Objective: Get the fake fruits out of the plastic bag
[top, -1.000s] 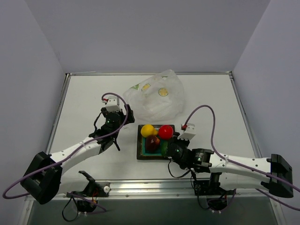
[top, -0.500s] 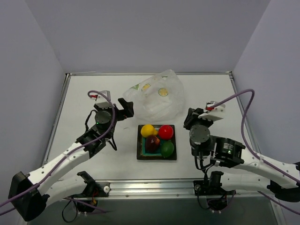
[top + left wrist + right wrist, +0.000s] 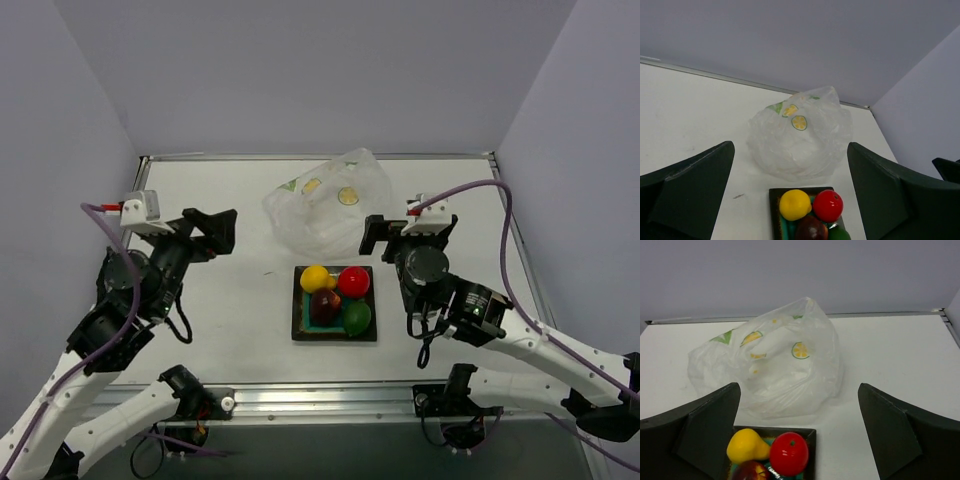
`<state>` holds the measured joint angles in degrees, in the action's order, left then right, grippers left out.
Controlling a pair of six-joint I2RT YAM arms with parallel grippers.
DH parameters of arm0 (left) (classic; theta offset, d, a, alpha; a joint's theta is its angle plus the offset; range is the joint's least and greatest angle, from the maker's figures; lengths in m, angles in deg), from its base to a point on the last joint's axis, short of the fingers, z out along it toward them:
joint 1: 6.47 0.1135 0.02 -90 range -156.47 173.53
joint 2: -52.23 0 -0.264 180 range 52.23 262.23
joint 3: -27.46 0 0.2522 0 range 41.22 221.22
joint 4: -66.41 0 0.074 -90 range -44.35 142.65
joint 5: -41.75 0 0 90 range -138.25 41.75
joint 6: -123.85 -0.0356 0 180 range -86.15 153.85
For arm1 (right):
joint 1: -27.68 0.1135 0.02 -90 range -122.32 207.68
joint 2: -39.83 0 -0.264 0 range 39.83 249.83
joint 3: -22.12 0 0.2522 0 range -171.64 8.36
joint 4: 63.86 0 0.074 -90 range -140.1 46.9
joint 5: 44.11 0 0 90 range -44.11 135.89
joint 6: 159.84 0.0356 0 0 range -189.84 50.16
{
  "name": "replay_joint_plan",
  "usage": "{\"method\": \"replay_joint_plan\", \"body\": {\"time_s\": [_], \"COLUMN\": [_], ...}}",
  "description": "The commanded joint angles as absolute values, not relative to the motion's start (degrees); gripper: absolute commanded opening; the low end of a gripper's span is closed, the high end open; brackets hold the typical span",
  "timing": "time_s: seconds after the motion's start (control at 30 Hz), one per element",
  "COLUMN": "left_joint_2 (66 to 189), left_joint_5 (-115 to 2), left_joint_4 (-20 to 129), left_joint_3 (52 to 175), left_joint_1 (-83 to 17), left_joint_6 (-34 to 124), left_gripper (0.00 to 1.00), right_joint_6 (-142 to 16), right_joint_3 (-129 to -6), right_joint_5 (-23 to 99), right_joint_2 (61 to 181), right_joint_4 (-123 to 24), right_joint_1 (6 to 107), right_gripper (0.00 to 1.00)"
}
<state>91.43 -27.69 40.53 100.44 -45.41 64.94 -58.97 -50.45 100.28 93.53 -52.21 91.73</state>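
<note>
Lying together on the plate, the four fruits are found outside the bag. The yellow one and the red one are at the far side, and the dark red one and the green one are nearer the arms, all packed close. The bag is slumped on the table just behind the plate, and no fruit can be made out through its film in either wrist view. The left gripper is held raised, well left of the plate, with jaws spread wide and empty. The right gripper is held likewise, just right of the bag. Both are aimed at bag and plate, probably so that the result can be looked over. The task is judged finished, and nothing further seems to be called for.
</note>
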Motion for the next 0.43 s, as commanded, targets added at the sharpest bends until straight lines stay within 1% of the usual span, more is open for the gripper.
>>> {"method": "replay_joint_plan", "body": {"time_s": [0.0,0.1,0.13,0.27,0.4], "left_joint_2": [86.4,83.4,83.2,83.9,85.9], "left_joint_5": [-23.1,-21.1,-20.7,-20.4,-21.4], "left_joint_4": [27.8,27.1,26.6,26.9,27.6], "left_joint_3": [104.4,103.3,103.2,102.1,101.7], "left_joint_1": [-45.5,-45.5,-45.5,-45.5,-45.5], "left_joint_6": [57.1,52.4,51.9,50.4,50.6], "left_gripper": [0.94,0.94,0.94,0.94,0.94], "right_joint_6": [-63.1,-59.9,-58.9,-55.1,-52.4], "right_joint_3": [-50.4,-50.0,-49.1,-46.9,-45.6], "right_joint_5": [93.0,92.2,90.6,81.3,78.0], "right_joint_2": [91.4,89.4,88.4,89.9,92.5], "right_joint_4": [-58.8,-58.7,-58.8,-58.9,-60.4], "right_joint_1": [83.6,78.3,75.1,68.5,66.3], "right_gripper": [1.0,1.0,1.0,1.0,1.0]}}
